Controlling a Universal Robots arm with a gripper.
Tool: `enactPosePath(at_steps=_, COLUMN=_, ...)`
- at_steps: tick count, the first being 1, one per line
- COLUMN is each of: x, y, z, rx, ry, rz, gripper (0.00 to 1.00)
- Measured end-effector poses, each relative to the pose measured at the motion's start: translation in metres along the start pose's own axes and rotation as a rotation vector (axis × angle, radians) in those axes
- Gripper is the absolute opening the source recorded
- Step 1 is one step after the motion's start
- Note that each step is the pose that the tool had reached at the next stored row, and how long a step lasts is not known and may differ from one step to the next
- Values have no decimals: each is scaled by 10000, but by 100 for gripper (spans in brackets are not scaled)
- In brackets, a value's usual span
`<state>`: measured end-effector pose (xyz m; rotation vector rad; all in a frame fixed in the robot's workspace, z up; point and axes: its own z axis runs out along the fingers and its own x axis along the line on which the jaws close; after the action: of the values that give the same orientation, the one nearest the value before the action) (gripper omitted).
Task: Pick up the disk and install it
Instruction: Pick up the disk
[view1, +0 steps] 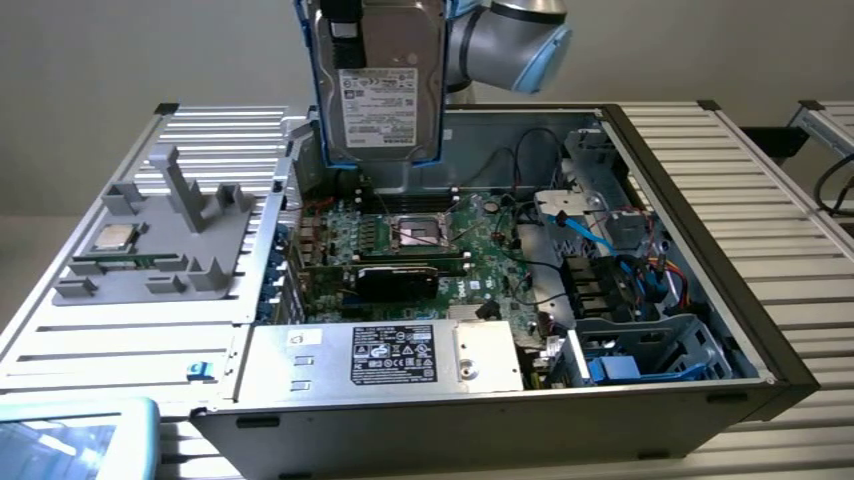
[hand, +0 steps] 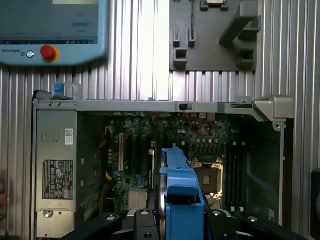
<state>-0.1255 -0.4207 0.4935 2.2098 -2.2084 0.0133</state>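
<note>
**Operator:** Report the position of the disk.

**Technician:** The disk (view1: 380, 85) hangs upright in its blue frame, lifted clear of the open computer case (view1: 467, 430). It is above the case's far edge and over the motherboard (view1: 441, 250). Its white label faces the exterior view.

**Operator:** State of the gripper?

**Technician:** The gripper (hand: 182, 222) is clamped on the disk, with one jaw on each side of the blue frame.

**Operator:** Contents of the case?

**Technician:** The power supply (view1: 387, 355) lies along the near edge. The drive cage (view1: 654, 350) occupies the near corner at the exterior view's right.

**Operator:** Items outside the case?

**Technician:** A grey holder (view1: 174, 240) rests on the table (view1: 761, 180), just beside the case on the exterior view's left, and carries a small chip (view1: 111, 238). A control pendant (view1: 67, 440) lies at the table's near corner on the same side.
</note>
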Motion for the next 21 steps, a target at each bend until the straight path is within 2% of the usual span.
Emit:
enactPosePath(at_steps=17, x=183, y=-774, z=-1, rx=-21, ry=0, rz=-1, gripper=37)
enactPosePath(at_steps=21, x=277, y=-904, z=0, rx=-21, ry=-1, rz=-1, gripper=37)
